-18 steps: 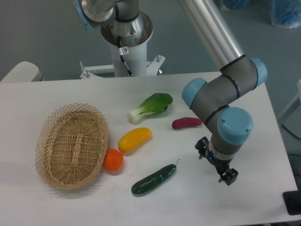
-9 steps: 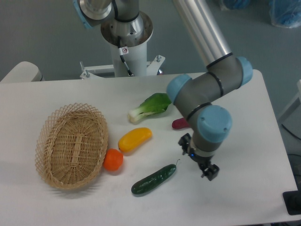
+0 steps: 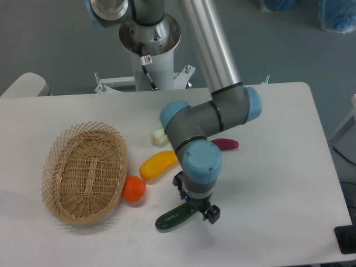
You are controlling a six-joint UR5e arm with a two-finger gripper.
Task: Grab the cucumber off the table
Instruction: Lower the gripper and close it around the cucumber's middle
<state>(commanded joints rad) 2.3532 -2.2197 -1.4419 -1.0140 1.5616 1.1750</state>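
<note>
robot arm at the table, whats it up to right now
The arm has swung in from the right side of the table and its gripper now hangs right over the dark green cucumber, covering its right end. The cucumber lies flat on the table, not lifted. Whether the fingers touch it cannot be told. Left of it sit an orange fruit, a yellow vegetable and a wicker basket.

Arm bent fwd over tabletop, wrist pointing down, end effector [image 3: 196, 204] low; fingers wide open.
</note>
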